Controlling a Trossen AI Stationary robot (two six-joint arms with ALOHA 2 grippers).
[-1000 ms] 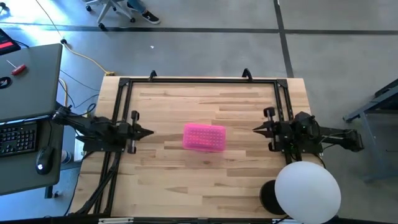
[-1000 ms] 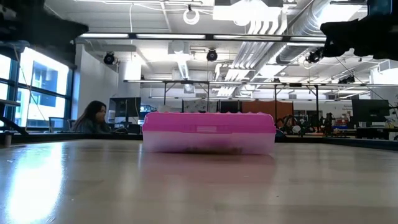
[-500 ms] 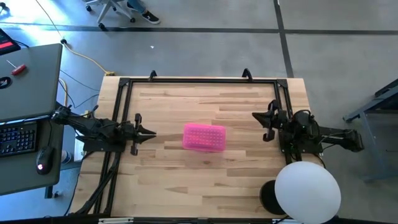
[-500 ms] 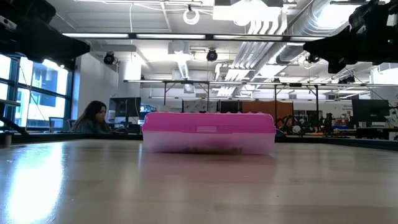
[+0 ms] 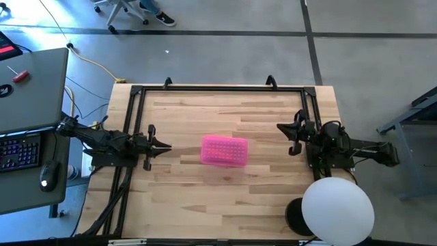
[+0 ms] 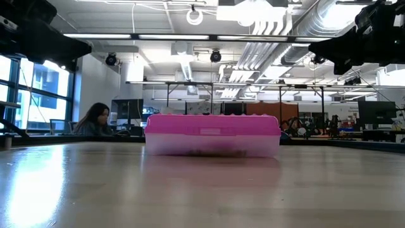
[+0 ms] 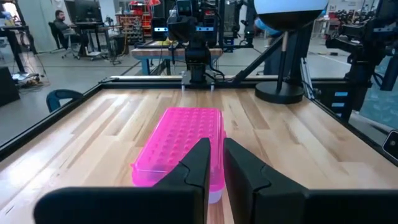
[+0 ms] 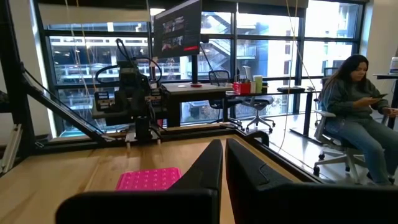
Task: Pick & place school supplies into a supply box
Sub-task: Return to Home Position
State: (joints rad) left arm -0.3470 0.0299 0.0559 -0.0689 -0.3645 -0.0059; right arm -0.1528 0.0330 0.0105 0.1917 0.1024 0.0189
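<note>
Pink-lidded supply box [image 5: 224, 150] sits closed at the middle of the wooden table [image 5: 273, 191]. Left gripper [image 7: 217, 146] and right gripper [image 8: 224, 148] hover at opposite sides, well clear of it, the left slightly open, the right with fingers together.

supply box [image 5: 224, 150] lid bright pink with a grid of small dimples, lower body clear with dark shapes showing through. table [image 5: 225, 198] light wood, plank stripes and grain. frame [image 5: 218, 89] around it black. left arm [image 5: 109, 145] and right arm [image 5: 341, 147] black. globe [image 5: 337, 209] white on a black base [image 5: 295, 215]. floor [image 5: 205, 55] grey with dark lines. cable [image 5: 95, 63] yellow. side desk [image 5: 34, 89] grey, keyboard [image 5: 19, 152] black.
</note>
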